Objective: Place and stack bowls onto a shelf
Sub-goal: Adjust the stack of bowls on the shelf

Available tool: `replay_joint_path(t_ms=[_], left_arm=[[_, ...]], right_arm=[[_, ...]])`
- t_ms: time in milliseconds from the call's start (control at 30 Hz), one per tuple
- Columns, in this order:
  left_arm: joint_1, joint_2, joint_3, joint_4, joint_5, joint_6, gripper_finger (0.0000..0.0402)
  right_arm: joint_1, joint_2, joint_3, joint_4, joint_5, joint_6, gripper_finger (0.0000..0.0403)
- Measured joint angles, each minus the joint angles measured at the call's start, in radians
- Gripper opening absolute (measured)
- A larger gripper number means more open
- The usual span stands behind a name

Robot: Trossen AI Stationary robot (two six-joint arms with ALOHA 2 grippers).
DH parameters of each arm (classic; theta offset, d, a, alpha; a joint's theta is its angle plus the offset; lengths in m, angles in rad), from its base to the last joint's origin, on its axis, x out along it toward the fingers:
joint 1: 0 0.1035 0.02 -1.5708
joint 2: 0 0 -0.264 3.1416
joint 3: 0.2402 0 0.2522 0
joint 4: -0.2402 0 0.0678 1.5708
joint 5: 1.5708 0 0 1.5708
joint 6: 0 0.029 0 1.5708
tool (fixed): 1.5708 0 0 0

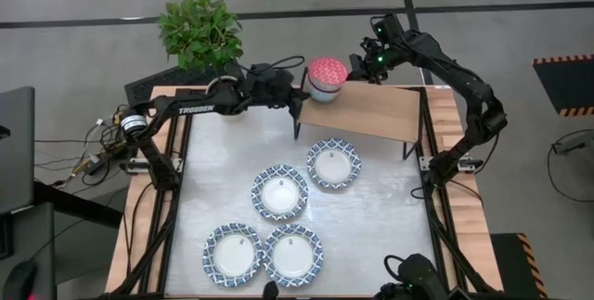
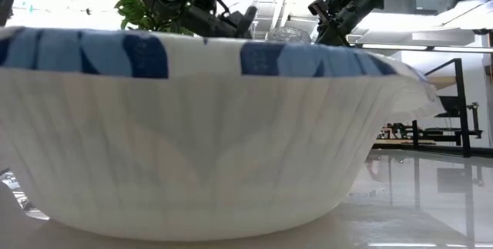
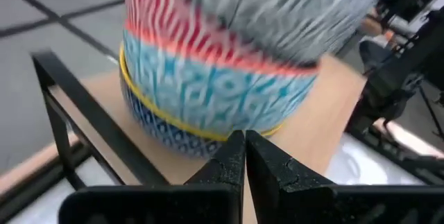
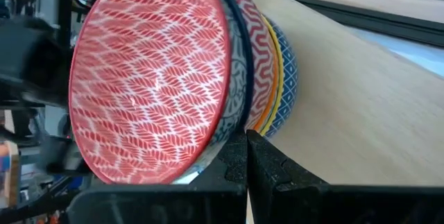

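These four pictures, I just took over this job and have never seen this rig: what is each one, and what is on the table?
You are seeing two dark robot arms at one table. The overhead picture shows a stack of small patterned bowls with a red-lined one on top, standing on the left end of the light-brown wooden shelf. Four wide blue-and-white bowls still lie on the pale tabletop, and a green plant stands behind. The level picture is nearly filled by one wide bowl's side. The other two come from cameras on the wrists. The left pincer and the right pincer both look shut and empty, close beside the stack.
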Motion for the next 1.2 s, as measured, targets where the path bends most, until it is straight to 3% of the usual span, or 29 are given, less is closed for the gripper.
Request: replay_joint_path(t_ms=[167, 300, 600, 833, 1200], left_arm=[[0.000, -0.082, 0.000, -0.022, -0.023, 0.003, 0.0000], [-0.001, -0.123, 0.003, 0.078, -0.072, 0.035, 0.0000], [-0.038, -0.054, 0.001, 0.074, 0.002, 0.103, 0.0000], [-0.042, -0.041, 0.001, 0.073, -0.089, 0.146, 0.0000], [-0.045, 0.007, 0.001, 0.063, -0.092, 0.164, 0.0000]], right_arm=[[-0.003, 0.000, 0.000, 0.000, 0.000, -0.009, 0.0017], [-0.008, 0.000, 0.000, 0.000, 0.000, -0.008, 0.0017], [-0.008, 0.000, 0.000, 0.000, 0.000, -0.009, 0.0017], [-0.008, 0.000, 0.000, 0.000, 0.000, -0.009, 0.0017], [-0.014, 0.000, 0.000, -0.001, 0.001, -0.011, 0.0017]])
